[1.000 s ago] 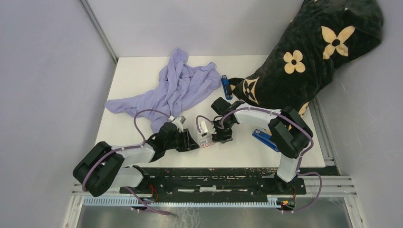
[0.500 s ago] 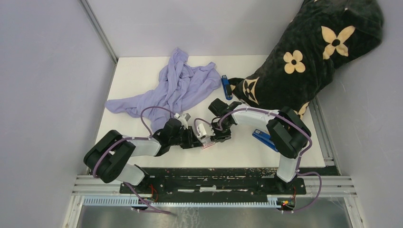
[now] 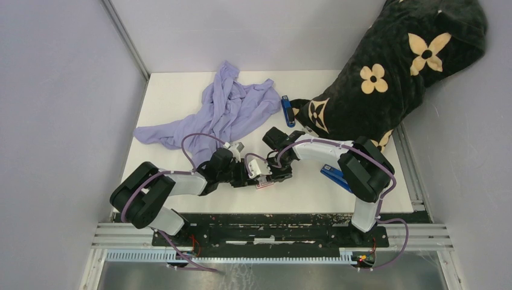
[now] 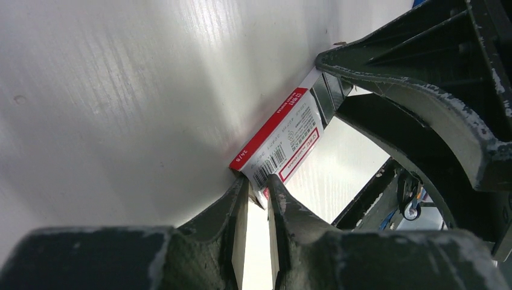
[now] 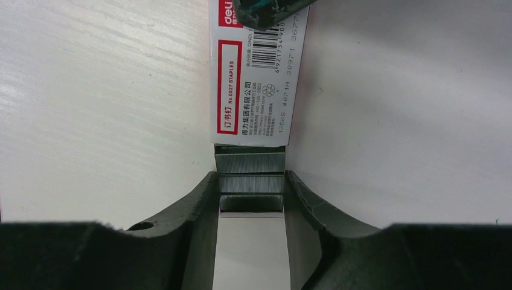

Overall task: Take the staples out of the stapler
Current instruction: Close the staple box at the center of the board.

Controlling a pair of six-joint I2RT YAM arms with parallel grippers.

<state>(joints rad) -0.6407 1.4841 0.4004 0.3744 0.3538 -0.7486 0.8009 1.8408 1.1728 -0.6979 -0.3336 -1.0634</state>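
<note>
red-and-white cardboard box (image 5: 256,78) between left fingers (image 4: 238,211) and right fingers (image 5: 199,205); one corner pinched in left fingers, open end facing right fingers. barcode and printed text face up. white table (image 3: 181,90) under it. crumpled lilac cloth (image 3: 223,112) well beyond left fingers. black plush blanket (image 3: 392,72) with cream flowers well beyond right fingers, heaped over table's far right corner.

open: table (image 3: 156,156) front-left | blocked: cloth (image 3: 223,112) rear, bag (image 3: 386,66) right

White counter (image 3: 175,96); lilac cloth (image 3: 223,112); black blanket (image 3: 386,72) with cream flowers; blue staplers (image 3: 288,110); red-and-white box (image 5: 256,84) bearing a black barcode; silver-grey, finely ribbed staples (image 5: 250,172).
</note>
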